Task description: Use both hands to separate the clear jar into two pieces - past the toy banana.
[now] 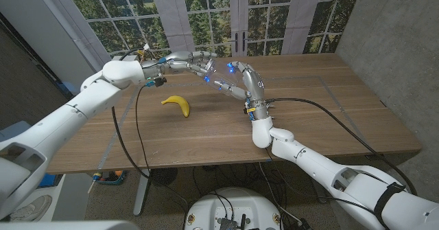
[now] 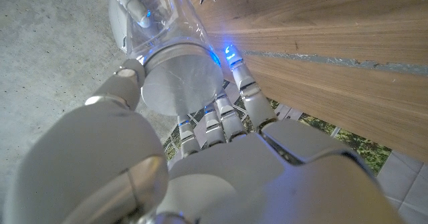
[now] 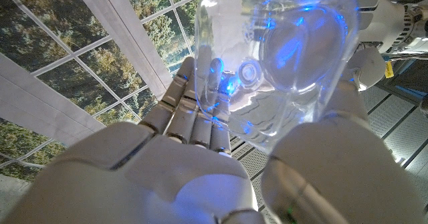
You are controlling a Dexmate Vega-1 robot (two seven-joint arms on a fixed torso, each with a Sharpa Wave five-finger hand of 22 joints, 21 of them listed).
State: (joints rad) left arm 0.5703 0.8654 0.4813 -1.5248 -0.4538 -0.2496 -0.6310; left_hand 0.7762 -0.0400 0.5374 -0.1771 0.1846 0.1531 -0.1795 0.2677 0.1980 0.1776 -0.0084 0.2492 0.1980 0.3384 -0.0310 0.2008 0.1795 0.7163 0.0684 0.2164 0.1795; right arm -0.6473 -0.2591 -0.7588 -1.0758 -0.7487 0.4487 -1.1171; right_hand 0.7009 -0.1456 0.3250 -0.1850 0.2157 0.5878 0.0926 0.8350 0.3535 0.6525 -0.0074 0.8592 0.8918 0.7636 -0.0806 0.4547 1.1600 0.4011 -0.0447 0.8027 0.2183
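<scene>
A toy banana (image 1: 178,104) lies on the wooden table (image 1: 322,113). Beyond it, held above the tabletop, the clear jar (image 1: 215,75) hangs between both hands: the left hand (image 1: 185,62) is partly open around its silver lid (image 2: 180,82), the right hand (image 1: 245,82) clasps its clear body (image 3: 294,57).

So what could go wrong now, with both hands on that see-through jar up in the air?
The clear jar is held off the table between the left hand and right hand. If the lid pops free suddenly, either piece might slip from the fingers and drop onto the wooden table, perhaps near the toy banana.
</scene>
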